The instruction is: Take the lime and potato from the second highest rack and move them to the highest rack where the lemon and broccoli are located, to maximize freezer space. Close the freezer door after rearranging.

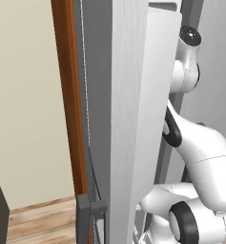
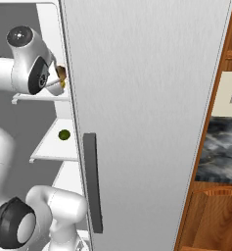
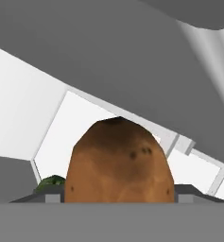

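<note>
The potato (image 3: 119, 163) sits right in front of the hand camera, clamped between the dark fingertips of the gripper (image 3: 119, 198), so the hand is closed on it. In the right base view a brown scrap of it shows beside the arm's wrist, just above the upper white rack (image 2: 39, 98). A bit of green, likely the broccoli (image 3: 51, 182), lies just beside the potato. The lime (image 2: 64, 135) rests on the rack below (image 2: 51, 156), apart from the potato. The freezer door (image 1: 133, 119) stands open beside the racks. By my reading, the potato is nearly placed; releasing it, moving the lime and shutting the door remain.
</note>
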